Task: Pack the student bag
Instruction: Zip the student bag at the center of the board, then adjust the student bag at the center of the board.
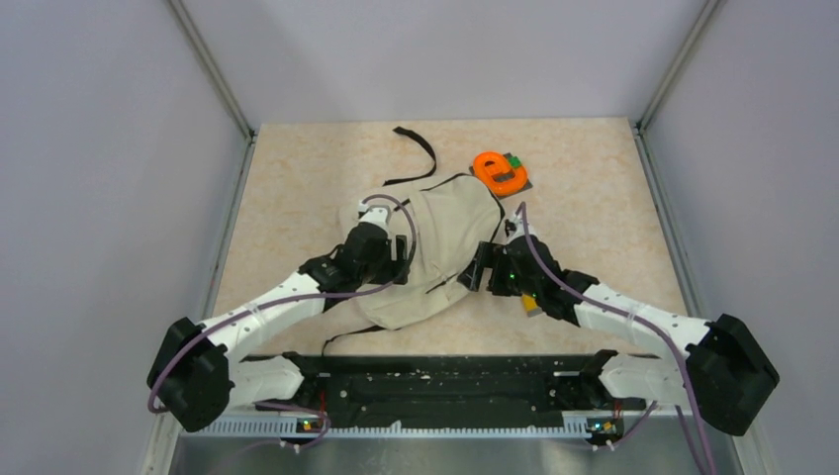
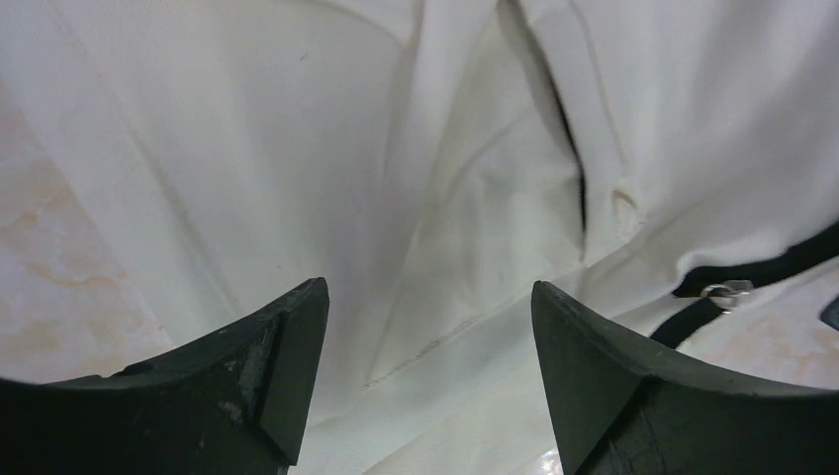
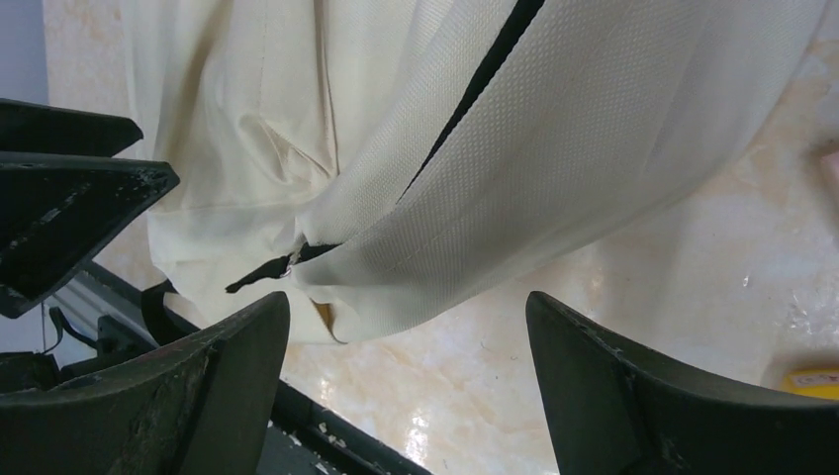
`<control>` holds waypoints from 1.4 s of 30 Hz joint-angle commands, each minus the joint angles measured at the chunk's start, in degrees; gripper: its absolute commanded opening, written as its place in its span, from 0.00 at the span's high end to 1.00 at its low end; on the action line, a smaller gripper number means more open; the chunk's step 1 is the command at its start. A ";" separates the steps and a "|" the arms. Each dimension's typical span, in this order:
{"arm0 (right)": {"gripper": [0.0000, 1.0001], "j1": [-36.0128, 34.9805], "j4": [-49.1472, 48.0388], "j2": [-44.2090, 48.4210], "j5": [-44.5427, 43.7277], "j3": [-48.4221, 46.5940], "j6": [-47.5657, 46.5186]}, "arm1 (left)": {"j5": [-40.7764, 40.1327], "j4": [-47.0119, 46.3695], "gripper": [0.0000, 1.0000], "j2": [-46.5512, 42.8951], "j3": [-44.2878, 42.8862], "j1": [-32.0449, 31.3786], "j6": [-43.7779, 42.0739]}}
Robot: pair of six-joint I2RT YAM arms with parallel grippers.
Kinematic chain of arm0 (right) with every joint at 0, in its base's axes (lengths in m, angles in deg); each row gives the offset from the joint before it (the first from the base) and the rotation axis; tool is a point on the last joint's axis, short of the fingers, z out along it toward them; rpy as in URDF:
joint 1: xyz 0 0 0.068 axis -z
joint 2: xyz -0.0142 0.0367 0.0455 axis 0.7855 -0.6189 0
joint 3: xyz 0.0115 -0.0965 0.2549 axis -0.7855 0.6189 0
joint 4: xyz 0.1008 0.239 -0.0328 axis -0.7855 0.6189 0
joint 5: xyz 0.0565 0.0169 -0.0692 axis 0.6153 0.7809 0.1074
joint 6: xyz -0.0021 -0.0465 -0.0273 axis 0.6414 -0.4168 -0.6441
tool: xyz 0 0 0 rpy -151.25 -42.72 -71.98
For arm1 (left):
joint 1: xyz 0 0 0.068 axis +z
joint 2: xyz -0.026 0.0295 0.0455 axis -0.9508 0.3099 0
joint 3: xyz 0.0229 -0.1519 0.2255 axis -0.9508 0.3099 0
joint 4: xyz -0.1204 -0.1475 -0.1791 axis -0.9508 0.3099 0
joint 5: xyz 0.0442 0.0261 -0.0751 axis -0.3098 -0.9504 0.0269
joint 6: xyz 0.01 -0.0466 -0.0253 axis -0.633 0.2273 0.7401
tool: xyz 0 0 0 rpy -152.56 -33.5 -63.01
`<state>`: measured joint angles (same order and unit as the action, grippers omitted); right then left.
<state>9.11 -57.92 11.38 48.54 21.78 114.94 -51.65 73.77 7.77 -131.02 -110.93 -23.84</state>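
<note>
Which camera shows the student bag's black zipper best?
The right wrist view: the black zipper runs close-up across the student bag. The left wrist view shows only a short dark slit and a black zipper piece with its metal pull; in the top external view it is too small to follow.

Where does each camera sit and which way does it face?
Top: above and behind, looking down on the table; left arm and right arm flank the bag.
Left wrist: on that wrist, facing bag fabric; open left gripper at bottom.
Right wrist: on that wrist, facing the zipper and table; open right gripper at bottom.
Shared: the bag.
</note>
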 commanded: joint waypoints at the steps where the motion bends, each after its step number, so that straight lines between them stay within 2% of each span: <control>1: 0.13 -1.37 -4.33 -1.64 -3.05 -1.62 2.06 | -6.67 0.17 0.21 2.49 0.37 0.13 -1.44; 4: 0.13 -1.38 -4.30 -2.13 -4.23 -1.90 1.72 | -8.94 0.08 0.27 4.68 -0.06 0.13 -1.95; 6: 0.13 -1.38 -4.27 -2.38 -5.41 -2.28 1.31 | -9.32 0.08 0.35 6.72 -0.50 0.13 -2.41; 7: 0.16 -1.38 -4.27 -2.49 -6.05 -2.40 1.04 | -9.52 0.08 0.42 7.49 -0.61 0.10 -2.57; 9: 0.28 -1.38 -5.80 -2.85 -7.19 -2.54 -0.09 | -10.01 0.38 0.57 9.13 -0.78 0.13 -2.80; 11: 0.45 -1.31 -6.11 -3.93 -9.07 -3.39 -1.71 | -11.15 0.70 0.75 10.75 -0.77 0.13 -2.82; 13: 0.68 -1.11 -6.25 -5.00 -10.63 -4.29 -3.41 | -11.65 0.97 0.95 12.04 -0.56 0.13 -2.71; 14: 0.77 -0.74 -6.39 -5.79 -11.03 -5.01 -4.40 | -11.64 1.22 1.00 12.46 -0.36 0.09 -2.33; 16: 0.96 0.43 -6.66 -8.23 -11.18 -7.09 -6.42 | -9.90 0.86 1.00 12.14 0.56 0.05 -2.04; 17: 1.00 1.26 -7.01 -9.47 -10.78 -7.76 -7.81 | -8.47 0.22 1.00 11.42 1.36 0.05 -2.07; 22: 1.00 6.28 -10.43 -18.05 -5.86 -14.82 -15.82 | 5.17 -6.84 1.00 5.22 7.58 -0.31 -2.50; 26: 1.00 8.11 -10.32 -28.10 -5.16 -24.57 -22.68 | 17.97 -13.63 1.00 2.48 11.80 -2.57 -4.91; 30: 1.00 9.00 -7.94 -38.75 -4.29 -36.55 -26.88 | 22.78 -19.45 1.00 4.55 10.49 -6.26 -4.20; 33: 1.00 9.70 -5.22 -45.29 -2.57 -45.16 -27.79 | 25.89 -24.62 1.00 9.34 6.80 -9.12 -2.26; 36: 1.00 10.48 -2.03 -49.07 0.05 -51.17 -28.02 | 24.73 -24.23 1.00 14.32 0.96 -10.72 -2.45; 37: 0.97 10.76 -0.79 -49.42 0.66 -52.54 -27.99 | 23.23 -22.77 0.99 15.51 -1.04 -10.76 -2.55; 39: 0.86 11.34 0.67 -48.67 2.41 -53.83 -28.46 | 18.73 -19.75 0.88 16.05 -3.92 -10.76 -2.56; 42: 0.63 11.92 2.39 -45.66 3.12 -53.24 -30.13 | 13.81 -17.13 0.54 13.46 -5.01 -10.70 -3.44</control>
<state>19.01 -55.19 -38.50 50.39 -27.93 87.51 -36.70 53.86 24.04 -132.77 -120.55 -26.88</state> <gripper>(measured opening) 0.251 0.291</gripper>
